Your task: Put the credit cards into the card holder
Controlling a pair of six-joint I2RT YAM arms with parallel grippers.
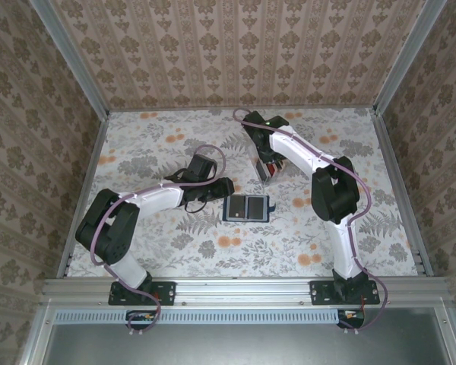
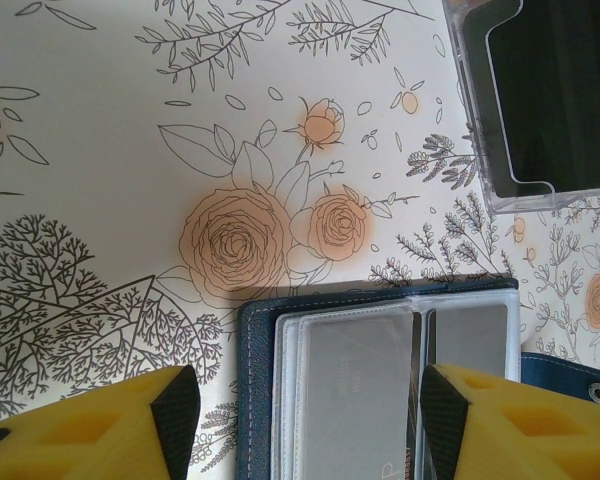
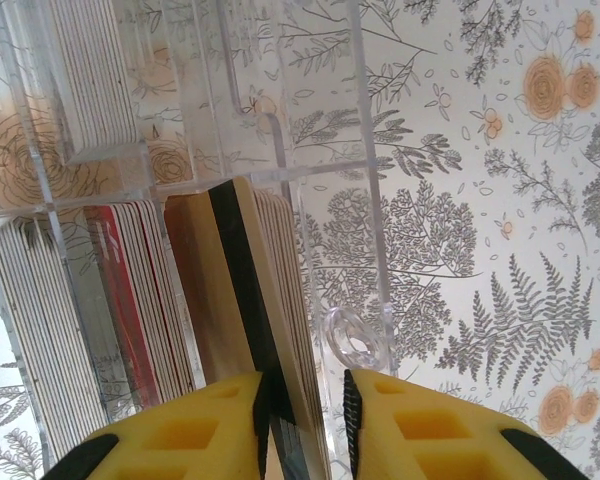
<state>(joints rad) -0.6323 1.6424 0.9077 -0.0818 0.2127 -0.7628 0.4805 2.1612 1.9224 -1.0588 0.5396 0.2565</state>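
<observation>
Lying open near the middle of the counter [image 1: 349,152], the card holder [image 1: 248,207] shows clear sleeves [image 2: 355,370], print unreadable; left fingers [image 1: 222,190] spread wide over it. Nearer the far edge, right fingers [image 3: 265,400] stand narrow astride credit cards [image 3: 195,300] in a clear box [image 3: 310,170]; grip cannot be told.

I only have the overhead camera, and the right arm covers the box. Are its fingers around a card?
Observer: On the right wrist camera, the right gripper straddles a few cards standing on edge in the clear box. I can't tell whether it pinches them.
Operator: Which card is it?
Observer: The one at the side of that bunch is a tan card with a black stripe.
Operator: Is the wallet ready?
Observer: On the left wrist camera, the wallet lies open with its clear sleeves facing up, and the left gripper is open above it.
</observation>
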